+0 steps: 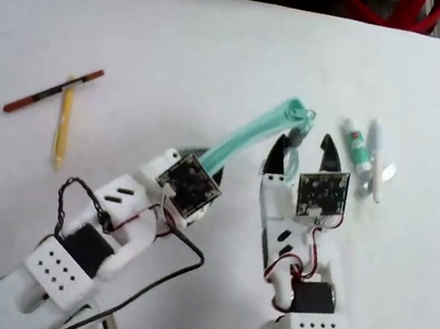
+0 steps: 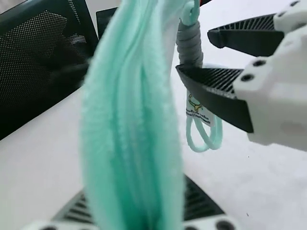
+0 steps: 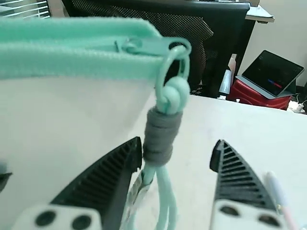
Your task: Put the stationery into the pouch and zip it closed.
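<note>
We hold the mint pouch (image 1: 246,135) tilted up off the bench (image 1: 225,38), the left pincer (image 1: 206,162) clenched on one end. The right pincer (image 3: 178,143) stands released, jaws either side of the zip cord (image 3: 160,134). The red pen (image 1: 54,90), yellow pencil (image 1: 64,120) and glue stick (image 1: 358,146) lie outside. Our judgement: close squarely on the grey wrap, then pull straight along the zip.

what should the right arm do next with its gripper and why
Probably close the right gripper on the grey-wrapped mint zip-pull cord: its jaws stand open either side of it, the left gripper holds the mint green fabric pouch up, and the yellow pen lies outside on the white table.
</note>
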